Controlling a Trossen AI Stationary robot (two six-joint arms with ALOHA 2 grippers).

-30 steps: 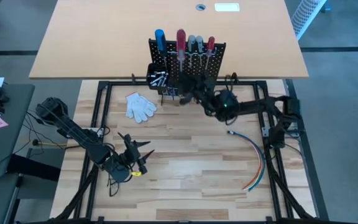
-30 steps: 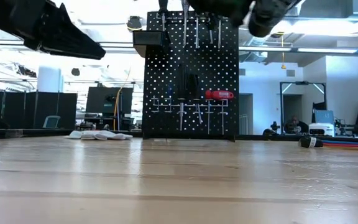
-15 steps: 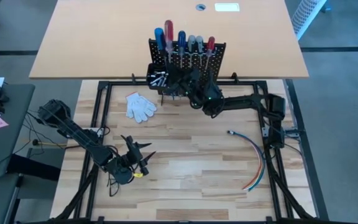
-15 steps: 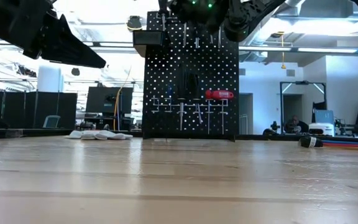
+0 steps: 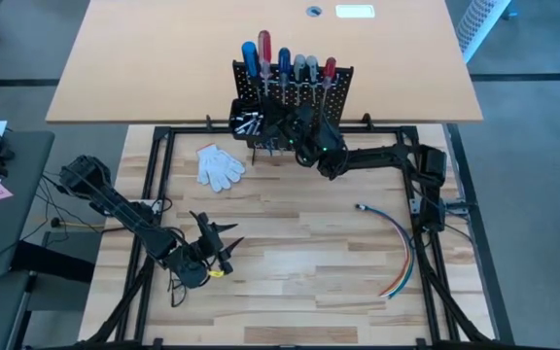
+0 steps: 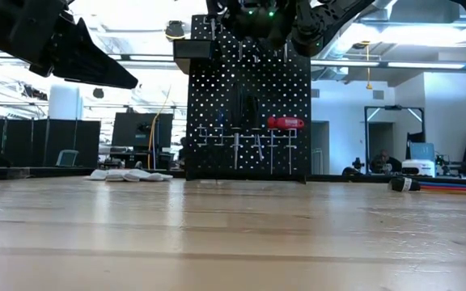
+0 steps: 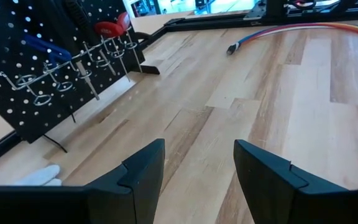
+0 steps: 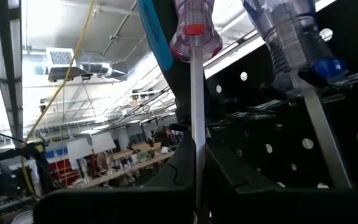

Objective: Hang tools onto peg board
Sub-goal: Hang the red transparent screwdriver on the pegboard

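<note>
Looking straight down, the right gripper (image 5: pixel 282 128) was at the peg board's (image 5: pixel 343 80) top row, where the red screwdriver (image 5: pixel 263 51) stood beside the blue one (image 5: pixel 249 58). Its wrist view showed its fingers closed on that screwdriver's shaft (image 8: pixel 195 124). The left gripper (image 7: pixel 194 174), low over the near table (image 7: pixel 303 124), hung parted and empty.

You see a black peg board (image 5: pixel 304 92) patterned with rows of small holes. Its top row carries blue (image 5: pixel 249 58), red (image 5: pixel 263 47) and grey (image 5: pixel 300 66) screwdriver handles. A white glove (image 5: pixel 220 166) lies at 8 o'clock from the board. The light wooden table (image 5: pixel 299 253) shows plank stripes and carries multicoloured cables (image 5: pixel 400 243).
</note>
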